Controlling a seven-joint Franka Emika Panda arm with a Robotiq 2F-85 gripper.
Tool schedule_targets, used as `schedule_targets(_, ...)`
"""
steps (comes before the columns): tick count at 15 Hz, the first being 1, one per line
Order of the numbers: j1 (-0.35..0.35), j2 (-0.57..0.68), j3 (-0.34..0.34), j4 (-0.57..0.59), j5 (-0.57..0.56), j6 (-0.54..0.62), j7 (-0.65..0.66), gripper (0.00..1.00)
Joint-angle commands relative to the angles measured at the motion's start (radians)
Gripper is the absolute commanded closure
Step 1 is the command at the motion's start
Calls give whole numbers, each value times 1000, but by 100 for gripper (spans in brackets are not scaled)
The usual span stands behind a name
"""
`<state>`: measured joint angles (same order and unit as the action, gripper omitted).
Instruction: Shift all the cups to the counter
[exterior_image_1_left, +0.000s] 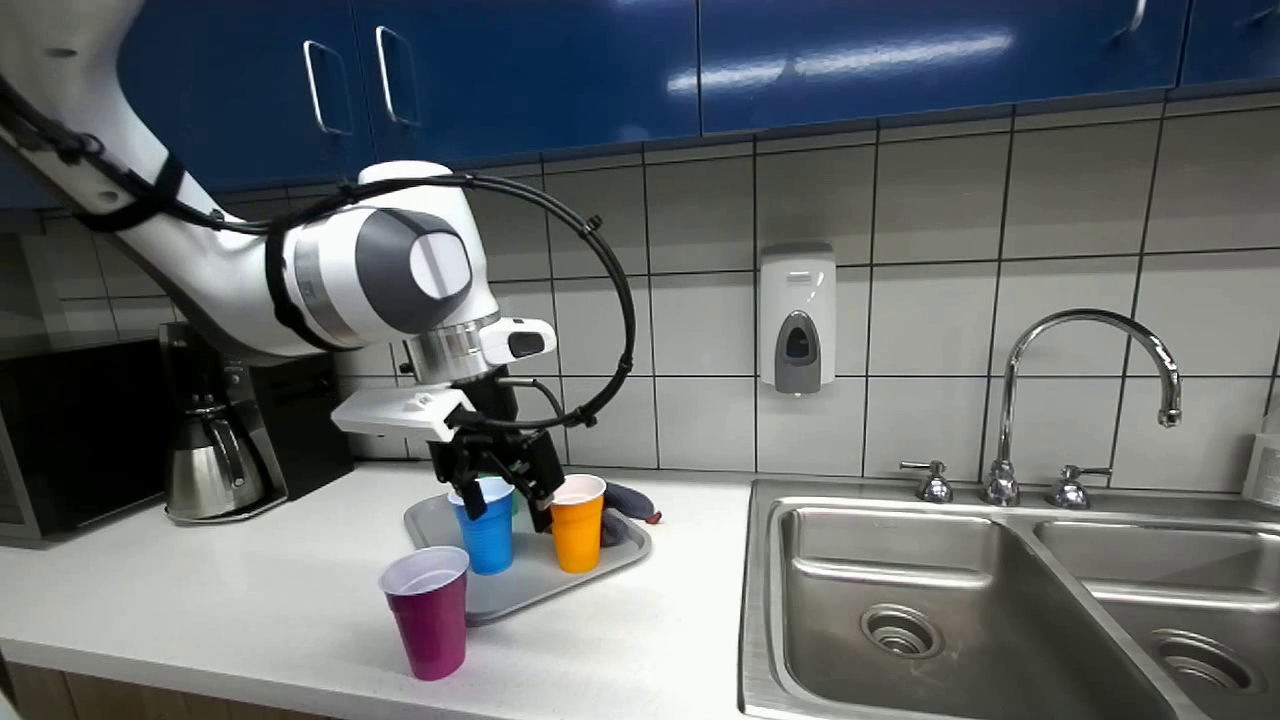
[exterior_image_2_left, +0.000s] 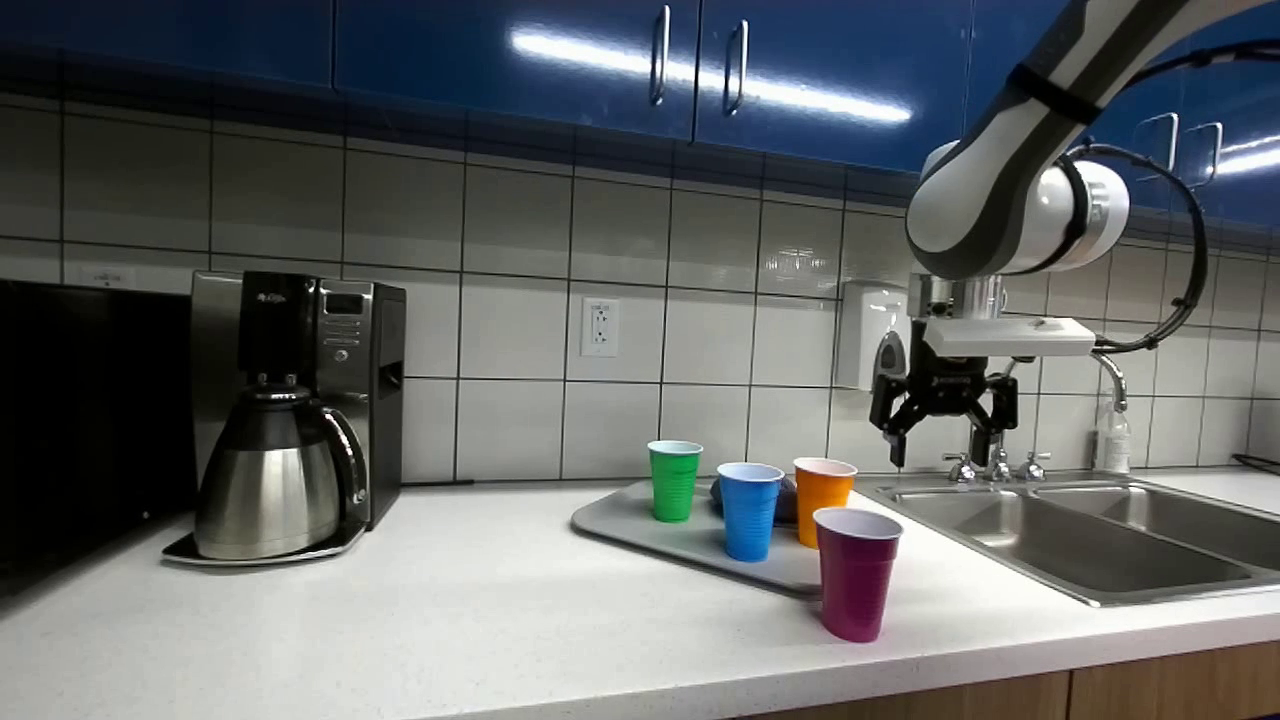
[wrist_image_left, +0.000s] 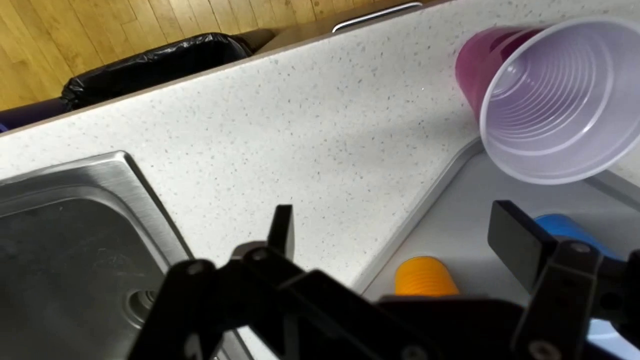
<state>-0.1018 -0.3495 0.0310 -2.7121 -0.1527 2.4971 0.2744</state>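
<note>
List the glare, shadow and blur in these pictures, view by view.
In both exterior views, white streaks glare off the blue wall cabinets; in an exterior view, the upper tiled wall lies in shadow; in the wrist view, soft shadow dims the counter beside the magenta-purple cup, and the gripper looks slightly out of focus.

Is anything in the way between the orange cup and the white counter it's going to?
Just the raised rim of the tray: in the wrist view it runs between the orange cup and the counter toward the sink. Nothing else shows in between there, so a small lift would probably do.
</note>
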Motion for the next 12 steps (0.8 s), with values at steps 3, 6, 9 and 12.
schedule_targets(3,-70,129,10,79,-83,101,75,0)
schedule_targets(6,-76,186,5,127,-94,126,107,0)
schedule_targets(9,-69,249,-3,183,-100,143,155,0)
schedule_targets(12,-60,312,-11,244,-128,150,225,0)
